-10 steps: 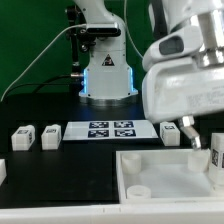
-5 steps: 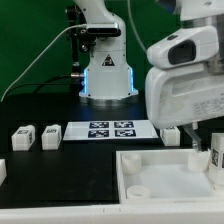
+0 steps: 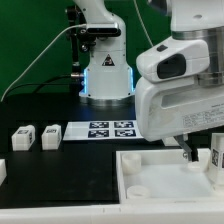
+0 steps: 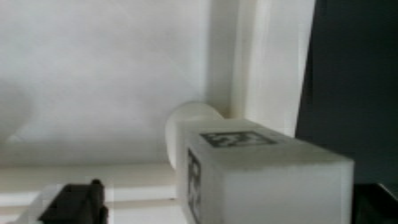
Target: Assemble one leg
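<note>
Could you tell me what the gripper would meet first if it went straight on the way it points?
Probably the leg beside the tray wall, close ahead of the gripper in the wrist view; depth is unclear.

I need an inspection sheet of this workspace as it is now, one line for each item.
Surface: black table, marker board flat on it.
Job's things: far-left leg, neighbouring leg, right leg beside the gripper.
Clutter: white walled tray; white piece cut off by the picture edge.
Grippers: gripper low at the tray's far rim; open or shut cannot be told.
Cables: black cable behind the table.
Surroundings: green backdrop, robot base.
</note>
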Available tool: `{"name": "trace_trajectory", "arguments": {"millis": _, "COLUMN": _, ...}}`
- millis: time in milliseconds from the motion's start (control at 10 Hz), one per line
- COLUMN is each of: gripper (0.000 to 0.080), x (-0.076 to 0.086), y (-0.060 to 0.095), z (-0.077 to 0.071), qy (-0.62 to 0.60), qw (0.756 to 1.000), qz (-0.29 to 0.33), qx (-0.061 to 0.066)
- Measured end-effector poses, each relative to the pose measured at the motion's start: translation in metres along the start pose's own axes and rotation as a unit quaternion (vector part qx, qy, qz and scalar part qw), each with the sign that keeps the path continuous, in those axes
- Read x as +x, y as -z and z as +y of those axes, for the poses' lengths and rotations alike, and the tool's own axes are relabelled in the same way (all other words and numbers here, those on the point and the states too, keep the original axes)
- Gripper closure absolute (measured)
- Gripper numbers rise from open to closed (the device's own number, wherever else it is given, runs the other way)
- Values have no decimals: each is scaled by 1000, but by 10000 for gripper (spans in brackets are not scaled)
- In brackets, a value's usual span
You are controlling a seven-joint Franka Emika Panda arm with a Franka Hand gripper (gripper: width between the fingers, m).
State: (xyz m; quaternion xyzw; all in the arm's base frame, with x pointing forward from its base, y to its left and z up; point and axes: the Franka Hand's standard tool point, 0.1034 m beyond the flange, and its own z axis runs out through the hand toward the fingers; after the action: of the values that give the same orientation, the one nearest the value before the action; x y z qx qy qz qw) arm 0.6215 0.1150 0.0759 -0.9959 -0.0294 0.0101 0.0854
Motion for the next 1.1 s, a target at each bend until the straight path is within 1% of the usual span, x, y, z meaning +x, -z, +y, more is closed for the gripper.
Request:
{"name": "trace_trajectory", "arguments": {"millis": 200, "gripper": 150, "x": 1, "y": -1, "z": 0, "qy": 0, "qw": 1000, "qz": 5, "qx": -1}}
{"name": "trace_trajectory", "arguments": {"millis": 300, "gripper": 239, "x": 1, "y": -1, "z": 0, "qy": -1, "qw": 1000, "qz": 5, "qx": -1}}
{"name": "trace_trajectory", "arguments": {"millis": 400, "gripper": 375, "x": 1, "y": -1, "z": 0, "qy": -23, "qw": 1000, "qz": 6, "qx": 0}}
{"name": "trace_trajectory", "arguments": {"millis": 500, "gripper": 375, "x": 1, "y": -1, "z": 0, "qy": -36, "qw": 999, "qz": 6, "qx": 0}}
{"name": "trace_trajectory", "arguments": {"millis": 600, "gripper": 505, "x": 1, "y": -1, "z": 0, "qy": -68, "qw": 998, "qz": 6, "qx": 1}}
{"name": "trace_trajectory", "arguments": {"millis": 700, "gripper": 505, "x": 1, "y": -1, "z": -1, "qy": -129, "qw": 992, "qz": 5, "qx": 2}}
{"name": "trace_trajectory", "arguments": {"millis": 900, "gripper": 505, "x": 1, "y": -1, "z": -1, "qy": -204, "qw": 979, "qz": 5, "qx": 3}}
{"name": "trace_trajectory", "arguments": {"millis": 1000, "gripper": 505, "x": 1, "y": -1, "z": -2, "qy": -260, "qw": 966, "qz": 5, "qx": 4}}
{"name": "trace_trajectory", "arguments": {"millis": 1100, "gripper": 505, "x": 1, "y": -1, "z": -1, "qy": -318, "qw": 948, "qz": 5, "qx": 9}}
